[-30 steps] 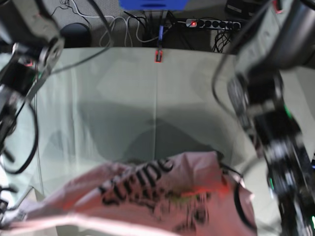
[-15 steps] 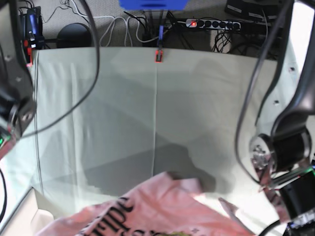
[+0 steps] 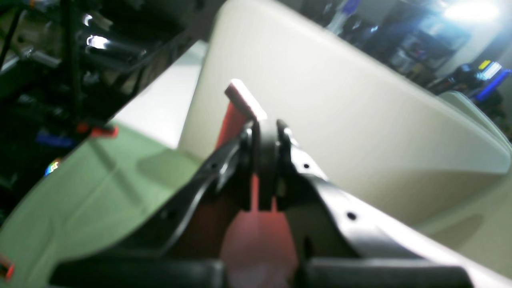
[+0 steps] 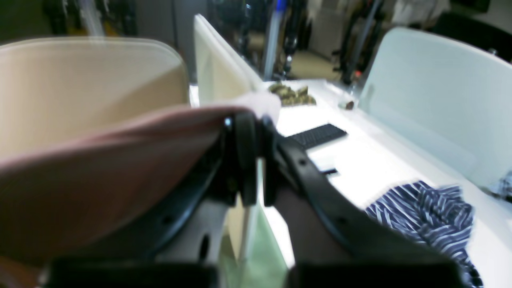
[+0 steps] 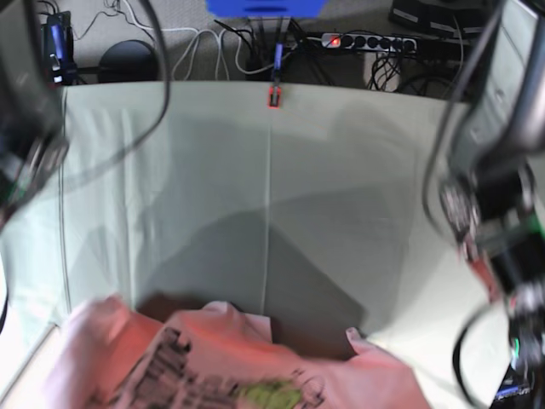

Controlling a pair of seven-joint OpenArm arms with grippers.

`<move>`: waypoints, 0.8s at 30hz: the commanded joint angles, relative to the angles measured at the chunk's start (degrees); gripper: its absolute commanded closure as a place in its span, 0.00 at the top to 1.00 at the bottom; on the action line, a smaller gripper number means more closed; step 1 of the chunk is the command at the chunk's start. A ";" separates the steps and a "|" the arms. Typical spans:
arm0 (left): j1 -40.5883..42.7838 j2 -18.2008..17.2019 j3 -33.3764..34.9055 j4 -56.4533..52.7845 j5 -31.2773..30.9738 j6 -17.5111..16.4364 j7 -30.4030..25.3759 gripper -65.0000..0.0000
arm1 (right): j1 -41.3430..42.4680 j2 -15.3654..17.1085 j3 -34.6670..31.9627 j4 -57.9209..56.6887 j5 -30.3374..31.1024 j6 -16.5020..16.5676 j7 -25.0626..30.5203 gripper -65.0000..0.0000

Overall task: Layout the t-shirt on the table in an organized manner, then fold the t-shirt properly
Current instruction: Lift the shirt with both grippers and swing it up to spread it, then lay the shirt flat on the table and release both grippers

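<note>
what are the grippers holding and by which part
Both grip the t-shirt: left gripper and right gripper each pinch a fabric edge; which part cannot be told.

Base view: grey floor beyond the far table edge, tangle of white and black cables [image 5: 209,47], black power strip [image 5: 366,40] with a lit red switch, a blue object [image 5: 264,7] at top centre, a round black base [image 5: 128,60] far left.

Right wrist view: cream divider panels [image 4: 92,84], white desk [image 4: 360,160] carrying a black keyboard [image 4: 318,135] and a striped blue-white cloth [image 4: 432,212]. Room behind is dim and blurred.

Left wrist view: bright light [image 3: 472,10] top right.
</note>
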 commanded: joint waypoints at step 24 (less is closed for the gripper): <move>59.96 -3.11 -13.30 16.59 -29.25 -0.51 -2.79 0.00 | -51.86 -18.92 3.78 5.77 -0.16 9.91 16.32 0.00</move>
